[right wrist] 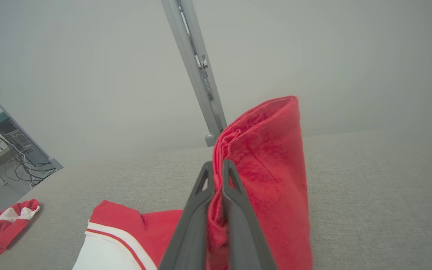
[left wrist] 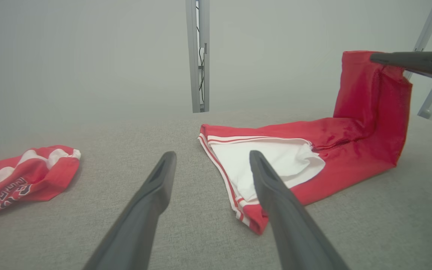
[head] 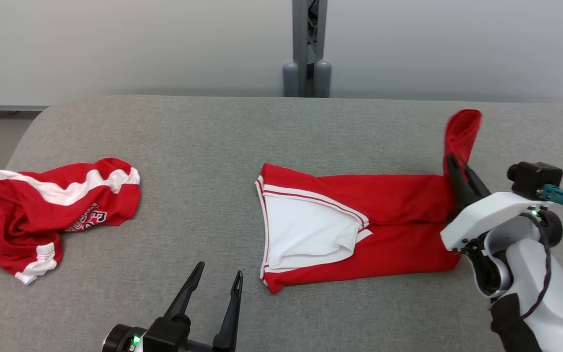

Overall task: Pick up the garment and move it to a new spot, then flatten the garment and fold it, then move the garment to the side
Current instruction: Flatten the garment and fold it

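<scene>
A red garment (head: 389, 215) with white panel and white stripes lies flat on the grey surface at centre right, its right end lifted upright. My right gripper (head: 455, 164) is shut on that raised red end (right wrist: 264, 157), the cloth pinched between its fingers (right wrist: 234, 210). In the left wrist view the same garment (left wrist: 336, 150) rises at the right toward the other arm's fingers (left wrist: 403, 60). My left gripper (head: 218, 276) stands open low at the front, left of the garment's near corner, with nothing between its fingers (left wrist: 152, 202).
A second red and white garment (head: 52, 210) with lettering lies crumpled at the left edge of the grey padded surface (head: 203, 142). A grey metal post (head: 308, 49) stands behind the far edge against a pale wall.
</scene>
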